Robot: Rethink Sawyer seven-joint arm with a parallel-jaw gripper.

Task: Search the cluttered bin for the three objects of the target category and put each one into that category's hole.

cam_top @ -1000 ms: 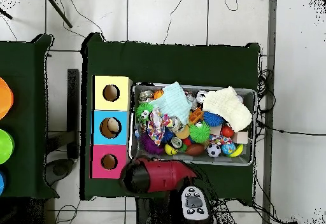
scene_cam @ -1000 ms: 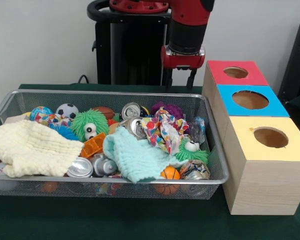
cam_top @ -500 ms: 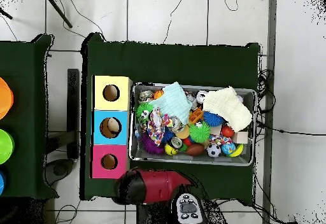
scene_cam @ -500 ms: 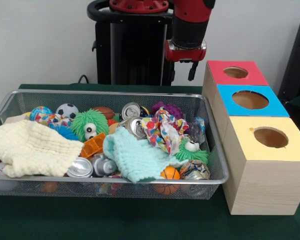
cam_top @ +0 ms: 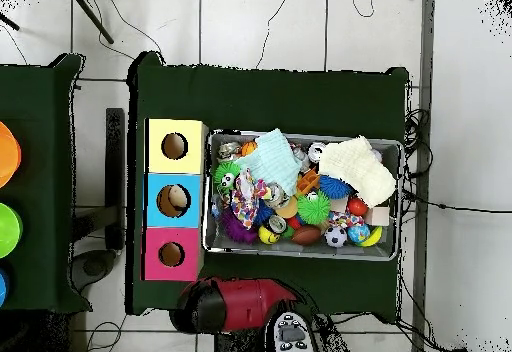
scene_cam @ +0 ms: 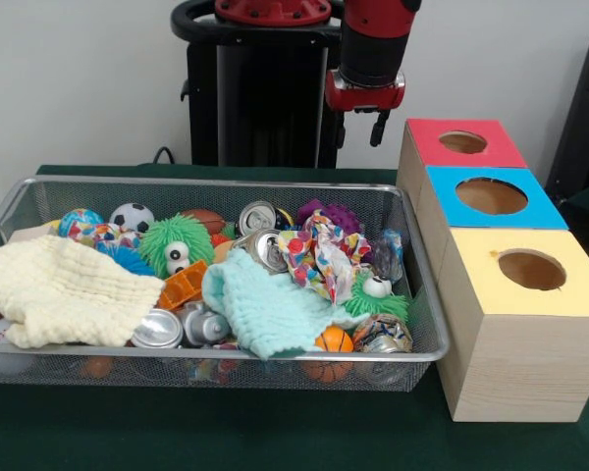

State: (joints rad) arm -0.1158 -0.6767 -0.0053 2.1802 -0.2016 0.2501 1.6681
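My gripper hangs open and holds nothing, above and behind the far rim of the wire bin, just left of the red box. From overhead only the red arm shows, below the bin. The bin holds silver cans, a soccer ball, a small basketball, green fuzzy toys, a cream cloth, a mint cloth and a patterned cloth. More things lie half hidden under the cloths.
Three wooden boxes stand in a row right of the bin, each with a round hole: red, blue, yellow. Something pale shows inside the blue hole. Green cloth covers the table.
The arm has drawn back from the bin's far edge toward the base, still holding nothing. The bin's contents have not moved.
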